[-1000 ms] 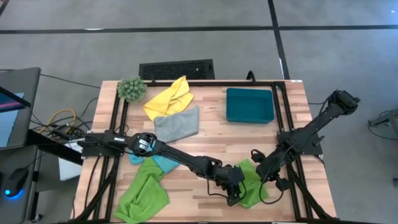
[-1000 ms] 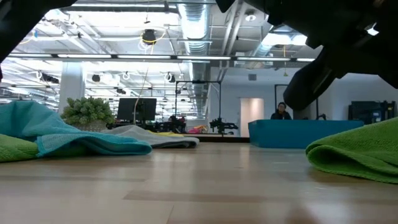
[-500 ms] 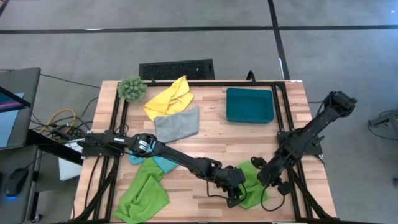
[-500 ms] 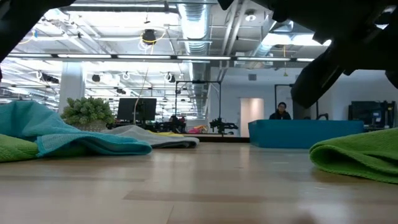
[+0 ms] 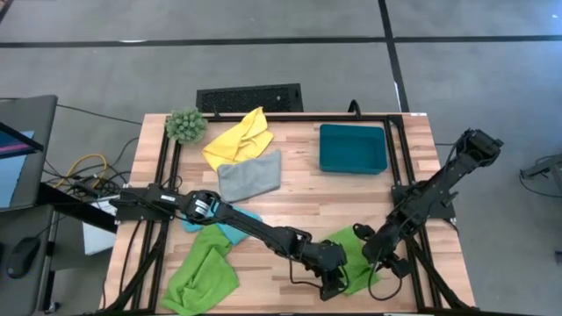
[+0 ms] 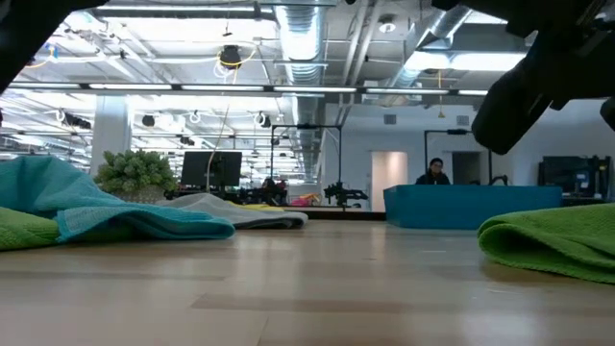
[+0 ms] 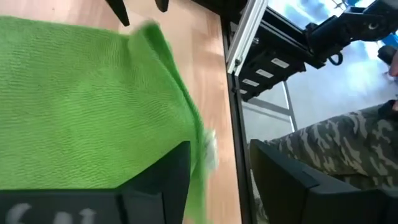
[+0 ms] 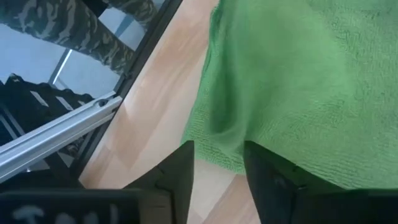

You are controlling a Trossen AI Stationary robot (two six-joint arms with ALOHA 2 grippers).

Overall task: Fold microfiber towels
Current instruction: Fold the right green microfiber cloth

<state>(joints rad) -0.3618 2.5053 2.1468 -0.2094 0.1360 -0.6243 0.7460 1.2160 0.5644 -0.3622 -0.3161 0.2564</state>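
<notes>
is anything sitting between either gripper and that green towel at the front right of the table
Nothing visible does. The left gripper and right gripper sit at opposite edges of the lime green towel, fingers open; only towel and bare table show by them.

Bare wood lying open mid-table [image 5: 325, 197], between grey towel [image 5: 249, 175] and teal bin [image 5: 353, 148]. Left arm [image 5: 255, 226] crossing front half diagonally, blocking it. Both grippers crowding folded green towel [image 5: 356, 256] at front right. Yellow towel [image 5: 239, 138], plant ball [image 5: 185, 125] occupying back left.
</notes>
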